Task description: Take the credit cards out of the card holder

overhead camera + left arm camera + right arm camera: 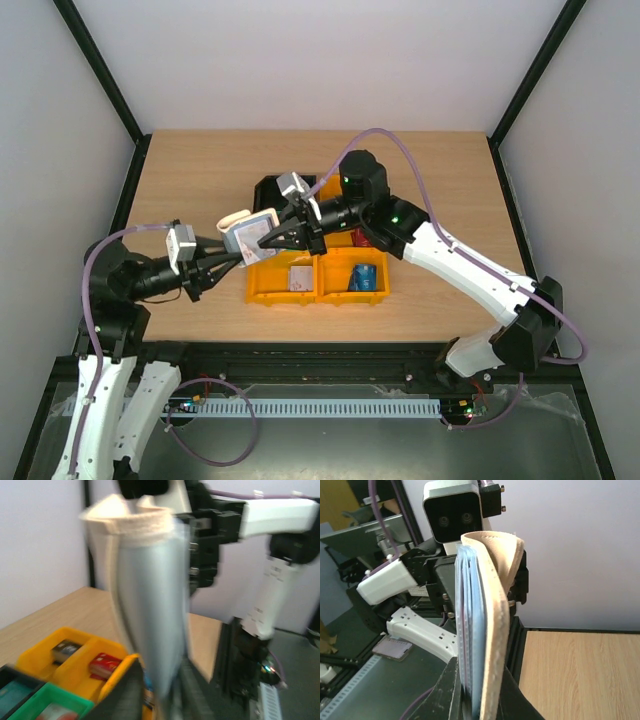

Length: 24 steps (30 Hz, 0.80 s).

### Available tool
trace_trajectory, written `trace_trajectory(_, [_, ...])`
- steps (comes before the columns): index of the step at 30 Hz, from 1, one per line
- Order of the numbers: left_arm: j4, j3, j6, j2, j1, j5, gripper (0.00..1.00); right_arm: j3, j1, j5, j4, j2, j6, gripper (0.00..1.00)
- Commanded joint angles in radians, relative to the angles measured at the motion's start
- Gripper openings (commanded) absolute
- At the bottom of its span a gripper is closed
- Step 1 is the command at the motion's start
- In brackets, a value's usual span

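Top external view: a two-compartment orange bin point(318, 292) sits mid-table, toward the near edge. Its left compartment holds a white-pink card point(300, 277) and its right a blue box point(366, 278). A second orange bin point(345, 238) touches it on the far side, largely covered by the right arm, and a black bin point(268, 188) stands to the left of that.

The left wrist view shows an orange bin point(30, 661) holding a black box point(65, 650) and a red box point(104, 664), with a green bin point(50, 700) cut off at the bottom edge. This view is motion-blurred.

The card holder point(250, 232) is held in the air over the left end of the orange bins, its tan flap bent open. Edge-on in the right wrist view, it shows thin pale-blue layers point(468, 630); whether these are cards or pockets cannot be told.

The left gripper point(238, 256) is opening at one edge of the holder, and the right gripper point(266, 240) is closed on the opposite edge.
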Motion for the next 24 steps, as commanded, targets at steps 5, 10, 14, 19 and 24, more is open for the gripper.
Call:
trace_trajectory(5, [0.032, -0.089, -0.193, -0.062, 0.031, -0.482, 0.60, -0.084, -0.016, 0.406, 0.143, -0.105, 0.124, 0.02])
trace_trajectory(10, [0.049, -0.103, -0.233, -0.088, 0.046, -0.488, 0.74, -0.035, -0.015, 0.677, 0.066, -0.068, 0.198, 0.02])
trace_trajectory(14, [0.059, -0.108, -0.213, -0.091, 0.053, -0.470, 0.73, -0.023, -0.013, 0.767, 0.046, -0.043, 0.231, 0.02])
trace_trajectory(19, [0.085, -0.130, -0.221, -0.089, 0.052, -0.382, 0.66, -0.029, -0.009, 0.779, 0.041, -0.017, 0.252, 0.02])
trace_trajectory(24, [0.155, -0.176, -0.297, -0.090, 0.052, -0.347, 0.67, -0.033, -0.007, 0.763, 0.039, -0.013, 0.258, 0.02])
